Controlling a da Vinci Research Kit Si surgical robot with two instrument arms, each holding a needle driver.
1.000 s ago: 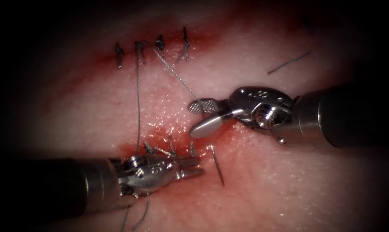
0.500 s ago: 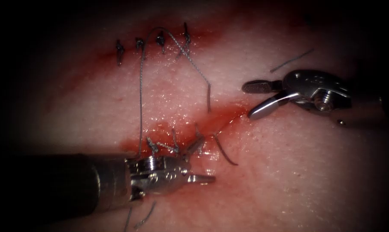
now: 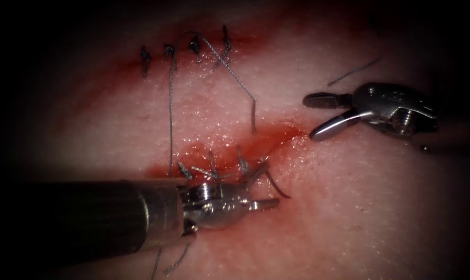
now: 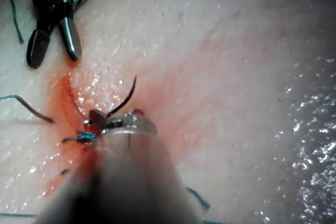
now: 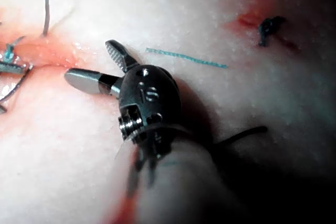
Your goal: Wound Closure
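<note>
The tissue (image 3: 349,207) has a cut (image 3: 276,136) wet with red fluid. The curved needle (image 3: 277,185) (image 4: 126,95) sits just on the right of the cut, its tip free of the tissue. My left tool (image 3: 263,187) (image 4: 115,114) reaches in from the lower left, jaws spread open around the needle's near end without clamping it. My right tool (image 3: 312,117) (image 5: 90,60) (image 4: 52,51) hovers right of the cut, open and holding nothing. The thread (image 3: 170,119) climbs from the cut to the upper stitches, arcs over, and ends loose (image 3: 253,116).
A row of tied stitches (image 3: 193,49) crosses the tissue at the top. More knots with short tails (image 3: 209,168) sit on the cut beside my left tool. A cut piece of thread (image 3: 351,71) (image 5: 186,57) lies above the right tool.
The right tool let go of the taut thread and drew back to the right; the thread fell slack. The left tool slid right up to the needle, which turned on the tissue.
</note>
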